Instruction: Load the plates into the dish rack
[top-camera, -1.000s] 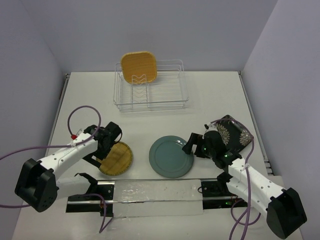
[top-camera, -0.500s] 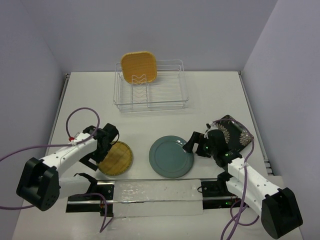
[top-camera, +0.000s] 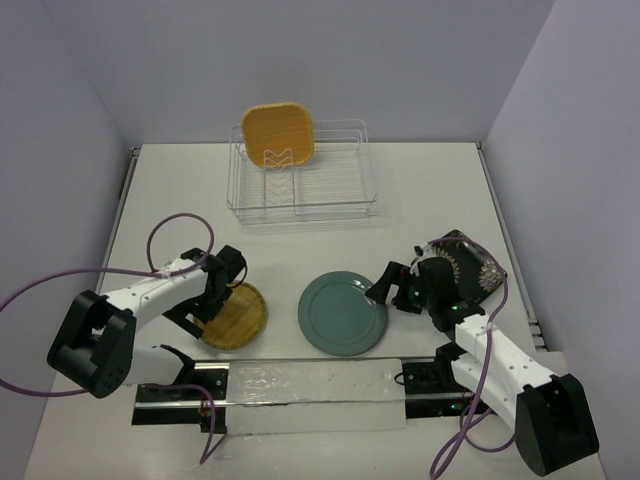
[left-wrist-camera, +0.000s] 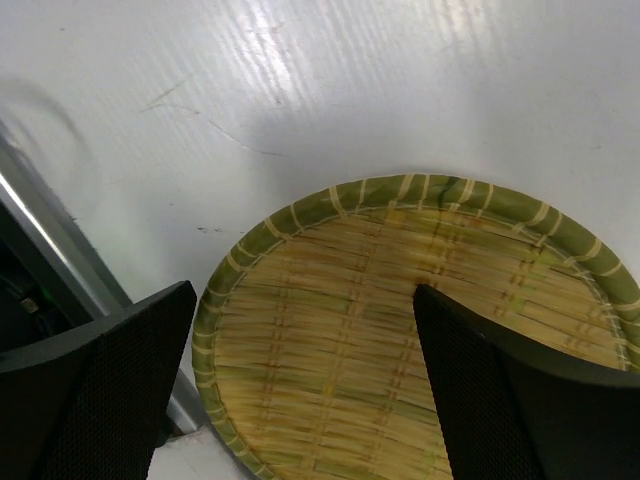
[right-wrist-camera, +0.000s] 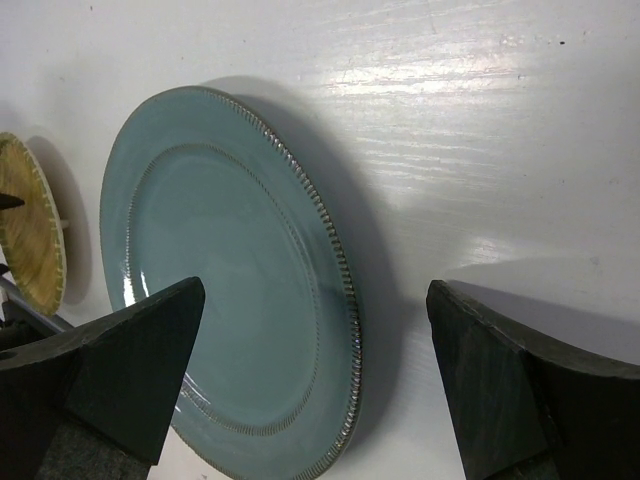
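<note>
Both wide open and empty, the left gripper over the yellow plate at lower left and the right gripper by the teal plate at centre should straddle a rim squarely before closing.

The small round woven yellow plate fills the gap between the wide-spread fingers of my left gripper. Bare white table lies beyond its rim. My right gripper straddles the round teal plate at its ribbed edge. Overhead, the mid-frame table is open up to the silvery wire dish rack.
</note>
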